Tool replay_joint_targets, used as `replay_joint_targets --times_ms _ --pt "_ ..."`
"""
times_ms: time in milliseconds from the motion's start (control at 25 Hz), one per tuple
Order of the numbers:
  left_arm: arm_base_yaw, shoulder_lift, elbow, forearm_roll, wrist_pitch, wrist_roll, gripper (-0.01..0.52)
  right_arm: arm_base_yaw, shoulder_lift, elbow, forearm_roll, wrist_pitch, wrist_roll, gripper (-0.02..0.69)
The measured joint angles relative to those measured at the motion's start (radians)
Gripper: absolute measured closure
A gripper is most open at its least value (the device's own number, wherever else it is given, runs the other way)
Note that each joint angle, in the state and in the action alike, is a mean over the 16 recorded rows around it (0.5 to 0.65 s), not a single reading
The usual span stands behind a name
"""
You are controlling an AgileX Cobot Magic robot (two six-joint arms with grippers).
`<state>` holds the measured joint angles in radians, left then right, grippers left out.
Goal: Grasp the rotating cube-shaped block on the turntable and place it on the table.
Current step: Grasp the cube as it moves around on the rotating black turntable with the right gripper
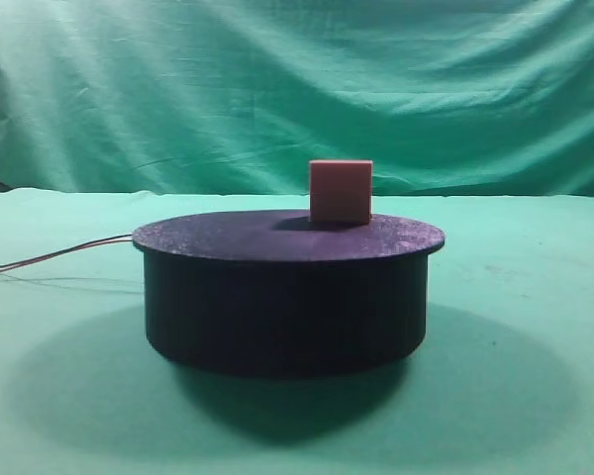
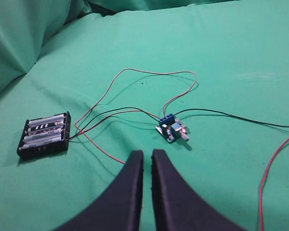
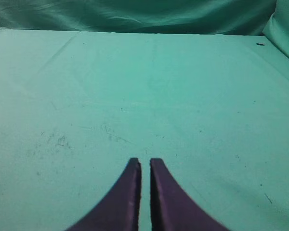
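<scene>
A salmon-pink cube-shaped block (image 1: pixel 341 191) stands on the black turntable (image 1: pixel 287 297), right of the disc's centre and toward its far side. The turntable rests on the green table (image 1: pixel 535 327). Neither gripper shows in the exterior high view. In the left wrist view my left gripper (image 2: pixel 147 153) is shut with nothing between its dark fingers, hovering over green cloth. In the right wrist view my right gripper (image 3: pixel 145 162) is also shut and empty above bare cloth. The block and turntable are out of both wrist views.
Thin red wires (image 1: pixel 59 254) trail left from the turntable. Ahead of the left gripper lie a black battery holder (image 2: pixel 44 134), a small circuit board (image 2: pixel 172 129) and looping red and black wires (image 2: pixel 154 84). A green backdrop (image 1: pixel 277 79) hangs behind.
</scene>
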<state>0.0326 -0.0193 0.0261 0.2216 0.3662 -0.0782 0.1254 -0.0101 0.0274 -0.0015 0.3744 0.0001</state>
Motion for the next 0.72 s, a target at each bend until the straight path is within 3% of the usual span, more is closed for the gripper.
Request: replay_joint_targets --times_ms 720 --pt "0.000 0.000 0.000 0.000 0.000 0.000 0.514 0.000 0.000 0.001 0.013 -0.055 0.011 0.616"
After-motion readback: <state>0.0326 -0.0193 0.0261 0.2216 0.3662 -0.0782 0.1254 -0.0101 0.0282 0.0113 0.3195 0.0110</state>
